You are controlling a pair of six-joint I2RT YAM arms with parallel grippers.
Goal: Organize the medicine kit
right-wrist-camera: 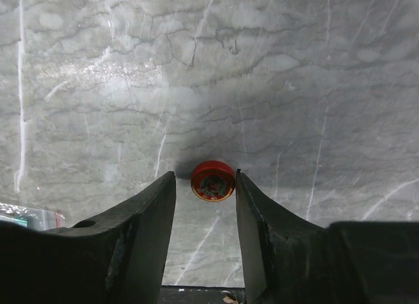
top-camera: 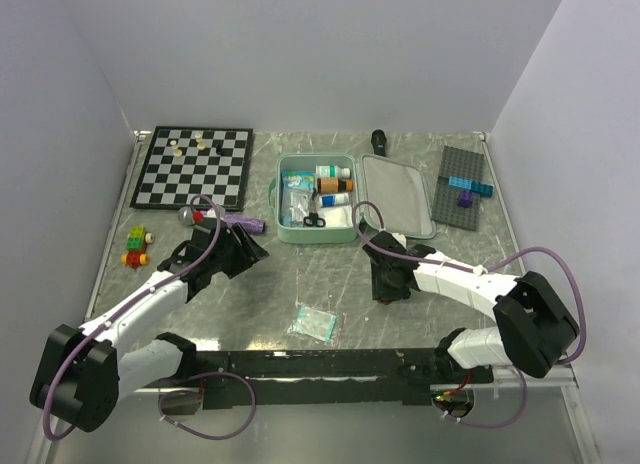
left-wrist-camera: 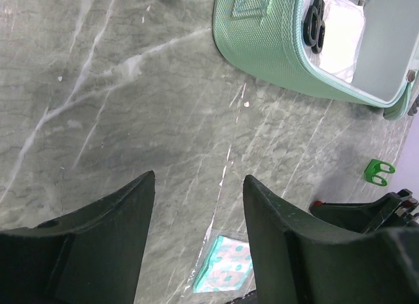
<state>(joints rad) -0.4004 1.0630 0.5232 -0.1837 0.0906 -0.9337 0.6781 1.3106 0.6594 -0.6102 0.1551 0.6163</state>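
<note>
The mint-green medicine kit [top-camera: 316, 229] lies open at the back centre, its lid [top-camera: 398, 194] flopped to the right. Inside are small bottles [top-camera: 331, 179], black scissors [top-camera: 314, 220] and packets. It also shows in the left wrist view [left-wrist-camera: 275, 55], with the scissors [left-wrist-camera: 316, 19]. My right gripper [right-wrist-camera: 205, 176] is open and low over the table, with a small red round tin [right-wrist-camera: 212, 180] at its fingertips. My left gripper [left-wrist-camera: 200, 183] is open and empty, left of the kit [top-camera: 245, 249]. A teal-and-white sachet [top-camera: 314, 323] lies on the table, and shows below my left fingers [left-wrist-camera: 226, 265].
A chessboard [top-camera: 192, 166] sits at the back left. Coloured bricks [top-camera: 137, 246], a silver ball [top-camera: 187, 216] and a purple stick [top-camera: 240, 221] lie near the left arm. A grey baseplate [top-camera: 462, 184] with bricks is at the back right. A black object [top-camera: 380, 140] lies behind the kit.
</note>
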